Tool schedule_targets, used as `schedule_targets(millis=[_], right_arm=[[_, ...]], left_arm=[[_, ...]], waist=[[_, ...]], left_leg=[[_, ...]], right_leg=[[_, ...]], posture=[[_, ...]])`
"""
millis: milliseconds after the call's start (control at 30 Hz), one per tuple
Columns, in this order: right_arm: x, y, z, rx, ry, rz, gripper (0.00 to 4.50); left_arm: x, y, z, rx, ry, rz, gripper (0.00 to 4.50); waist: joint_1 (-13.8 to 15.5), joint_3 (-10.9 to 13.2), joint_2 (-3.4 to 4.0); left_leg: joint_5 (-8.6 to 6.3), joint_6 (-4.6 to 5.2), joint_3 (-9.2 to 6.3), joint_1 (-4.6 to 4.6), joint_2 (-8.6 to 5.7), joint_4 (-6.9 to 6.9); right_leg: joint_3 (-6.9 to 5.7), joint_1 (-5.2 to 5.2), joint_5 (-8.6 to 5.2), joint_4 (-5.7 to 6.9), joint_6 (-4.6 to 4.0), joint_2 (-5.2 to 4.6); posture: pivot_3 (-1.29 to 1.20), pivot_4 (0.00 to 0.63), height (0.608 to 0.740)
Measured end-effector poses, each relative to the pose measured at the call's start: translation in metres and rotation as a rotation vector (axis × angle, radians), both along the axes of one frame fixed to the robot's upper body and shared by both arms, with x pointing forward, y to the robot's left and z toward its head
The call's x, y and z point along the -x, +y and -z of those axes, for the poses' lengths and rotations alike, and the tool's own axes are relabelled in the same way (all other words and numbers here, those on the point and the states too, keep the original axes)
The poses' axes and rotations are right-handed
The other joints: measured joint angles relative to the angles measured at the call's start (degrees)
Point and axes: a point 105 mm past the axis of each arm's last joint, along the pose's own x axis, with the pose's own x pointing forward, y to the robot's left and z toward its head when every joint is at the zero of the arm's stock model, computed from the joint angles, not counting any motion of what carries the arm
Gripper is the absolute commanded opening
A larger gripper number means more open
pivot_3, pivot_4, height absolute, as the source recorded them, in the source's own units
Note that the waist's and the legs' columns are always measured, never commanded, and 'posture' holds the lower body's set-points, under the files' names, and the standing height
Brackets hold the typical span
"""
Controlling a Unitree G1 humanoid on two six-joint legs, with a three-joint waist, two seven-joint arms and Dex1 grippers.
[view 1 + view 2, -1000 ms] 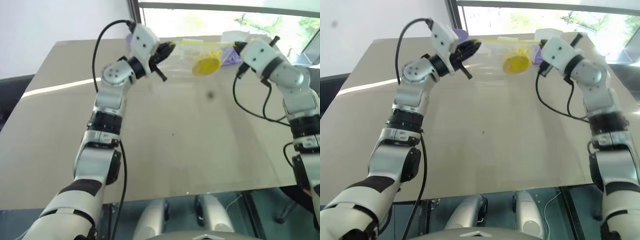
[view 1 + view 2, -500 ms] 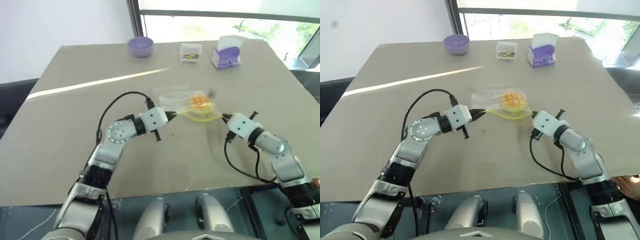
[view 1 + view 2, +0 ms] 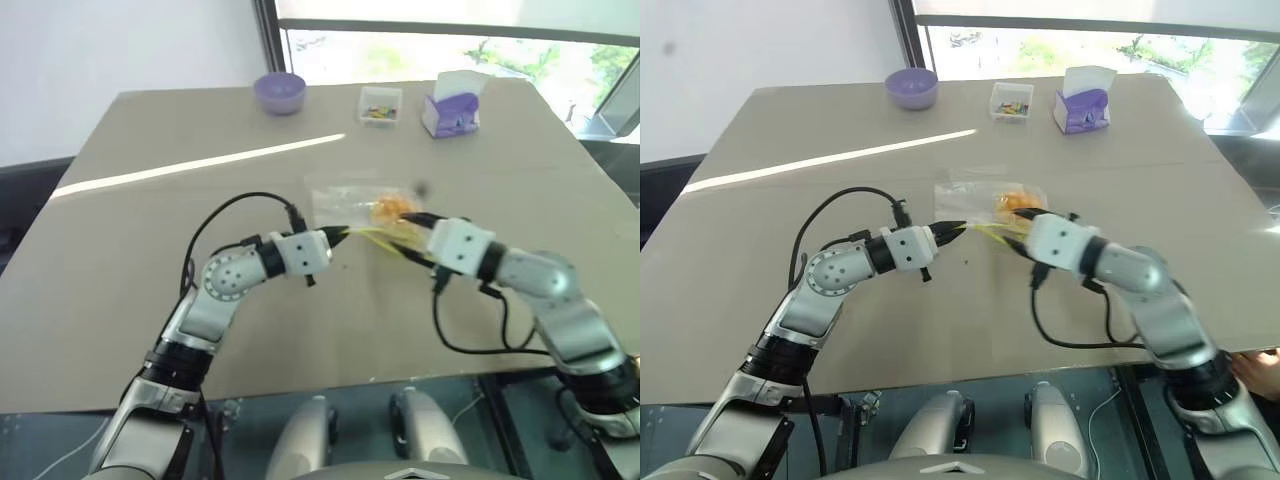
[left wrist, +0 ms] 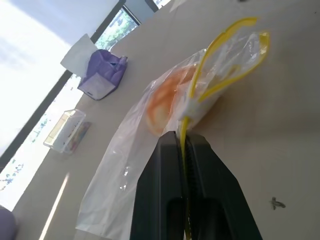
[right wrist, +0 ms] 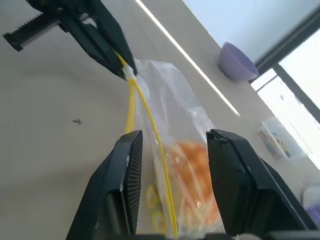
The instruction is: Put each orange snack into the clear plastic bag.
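**Bun in the bag, one claw pinching the zip strip**

The left gripper is clamping its two black fingers tight on the yellow strip of the clear plastic bag, pinning that end of the mouth so the pouch is staying put on the table. The right gripper is standing with its fingers parted, one on either side of the strip and gripping nothing; it is hovering over the bag's near edge (by my reading, either just letting go or lining up to press the seal). The orange snack is sitting inside the bag, near the mouth, in the middle of the table, its orange showing through the crinkled plastic. So the loading looks done, and the open yellow loop suggests the mouth is not yet closed.

Further out, along the far edge, a purple bowl is standing to the left, a small clear box of colourful bits in the middle, and a purple tissue box to the right. No readable writing or brand is showing on anything.
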Motion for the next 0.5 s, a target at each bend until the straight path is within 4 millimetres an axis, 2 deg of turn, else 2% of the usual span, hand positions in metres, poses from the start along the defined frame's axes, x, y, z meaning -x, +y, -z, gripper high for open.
schedule_targets(millis=[67, 300, 367, 467, 500], right_arm=[[-0.002, 0.018, 0.006, 0.050, -0.026, -0.067, 2.15], [-0.015, 0.032, 0.018, 0.111, -0.088, -0.119, 2.15], [-0.016, 0.037, 0.015, 0.116, -0.104, -0.127, 2.15], [-0.016, 0.057, -0.004, 0.093, -0.165, -0.160, 1.38], [-0.015, 0.061, -0.011, 0.088, -0.198, -0.174, 1.38]], left_arm=[[0.002, 0.000, -0.002, -0.007, -0.050, 0.014, 0.00], [0.001, 0.007, 0.003, -0.018, -0.060, 0.014, 0.00], [0.001, 0.007, 0.003, -0.016, -0.060, 0.014, 0.00], [0.000, 0.006, 0.002, 0.001, -0.046, 0.011, 0.00], [0.000, 0.005, 0.002, 0.008, -0.041, 0.011, 0.00]], waist=[[0.01, 0.00, 0.00], [0.22, 0.00, 0.00], [0.18, 0.00, 0.00], [-0.26, 0.00, 0.00], [-0.20, 0.00, 0.00]], left_leg=[[0.00, 0.00, 0.01, -0.04, -0.03, -0.01], [-0.03, 0.04, -0.03, -0.10, -0.07, -0.07], [-0.04, 0.04, -0.02, -0.11, -0.07, -0.08], [-0.04, 0.04, 0.01, -0.11, -0.07, -0.08], [-0.04, 0.04, -0.05, -0.11, -0.06, -0.09]], right_leg=[[0.01, -0.03, 0.01, -0.06, -0.01, -0.04], [-0.03, -0.08, 0.01, -0.10, -0.01, -0.08], [-0.02, -0.12, 0.01, -0.09, -0.01, -0.08], [0.03, -0.20, 0.01, 0.00, -0.02, -0.06], [-0.03, -0.20, 0.01, 0.02, -0.02, -0.05]], posture=[[0.00, 0.150, 0.740], [0.00, 0.150, 0.740], [0.00, 0.150, 0.740], [0.00, 0.150, 0.740], [0.00, 0.150, 0.740]])
